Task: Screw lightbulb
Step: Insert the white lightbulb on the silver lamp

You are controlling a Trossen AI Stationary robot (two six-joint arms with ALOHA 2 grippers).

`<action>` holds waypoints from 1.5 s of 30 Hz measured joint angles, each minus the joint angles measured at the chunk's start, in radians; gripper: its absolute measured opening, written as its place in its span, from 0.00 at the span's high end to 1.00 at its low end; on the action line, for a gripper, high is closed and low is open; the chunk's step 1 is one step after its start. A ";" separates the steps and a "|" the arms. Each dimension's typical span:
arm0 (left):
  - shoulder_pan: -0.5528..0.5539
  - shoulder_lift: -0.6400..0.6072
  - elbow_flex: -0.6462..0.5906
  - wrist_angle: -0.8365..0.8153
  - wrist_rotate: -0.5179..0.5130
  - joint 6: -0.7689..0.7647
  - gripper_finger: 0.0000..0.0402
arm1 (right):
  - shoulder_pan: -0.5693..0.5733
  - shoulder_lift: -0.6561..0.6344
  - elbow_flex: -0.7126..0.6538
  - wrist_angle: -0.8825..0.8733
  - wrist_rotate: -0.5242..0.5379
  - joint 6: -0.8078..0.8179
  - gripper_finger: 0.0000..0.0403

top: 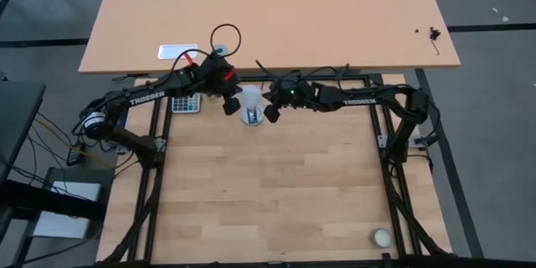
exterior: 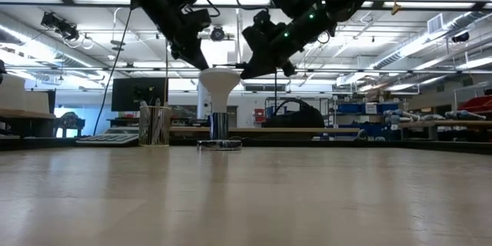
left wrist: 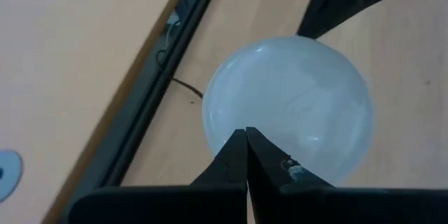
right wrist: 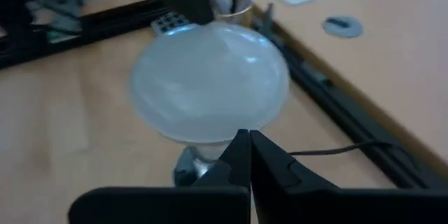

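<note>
- the lightbulb (top: 250, 100) stands upright near the back edge of the wooden table (top: 276, 193), globe up, its metal base set into a round silver socket (exterior: 219, 144).
- the left gripper (top: 230, 103) is just beside the globe on its left, fingers pressed together with nothing between them; its tips sit at the globe's edge.
- the right gripper (top: 271, 110) is just beside the globe on the opposite side, fingers likewise closed on nothing, tips at the globe's rim.
- in the low view both grippers slant down toward the top of the globe from either side.
- a calculator (top: 187, 104) lies by the left arm, and a small cream ball (top: 382, 237) rests at the table's front right corner, well apart.
- a cup of pens (exterior: 154, 125) stands to the left of the bulb.
</note>
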 joint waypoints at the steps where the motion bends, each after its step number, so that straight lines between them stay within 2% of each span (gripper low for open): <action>1: 0.000 0.000 0.000 -0.002 -0.001 0.000 1.00 | 0.000 0.003 0.000 -0.001 0.013 -0.001 0.98; 16: -0.002 0.000 -0.001 -0.004 0.006 0.008 1.00 | 0.004 -0.002 -0.001 0.034 0.025 0.023 0.97; 26: -0.002 0.002 -0.003 0.000 0.008 0.003 1.00 | 0.048 -0.005 0.001 0.001 -0.206 0.027 0.97; 29: -0.002 0.002 -0.003 0.007 0.008 0.000 1.00 | 0.063 -0.001 -0.001 -0.015 -0.238 0.026 0.97; 33: -0.004 -0.002 -0.003 0.013 0.006 0.000 1.00 | 0.074 -0.031 -0.001 -0.008 -0.229 0.019 0.97; 39: -0.004 -0.033 -0.007 0.006 0.006 -0.001 1.00 | 0.061 -0.070 -0.001 -0.003 -0.121 -0.004 0.97; 45: -0.011 -0.076 -0.007 0.040 0.052 -0.021 1.00 | 0.040 -0.065 -0.001 -0.009 -0.120 -0.004 0.97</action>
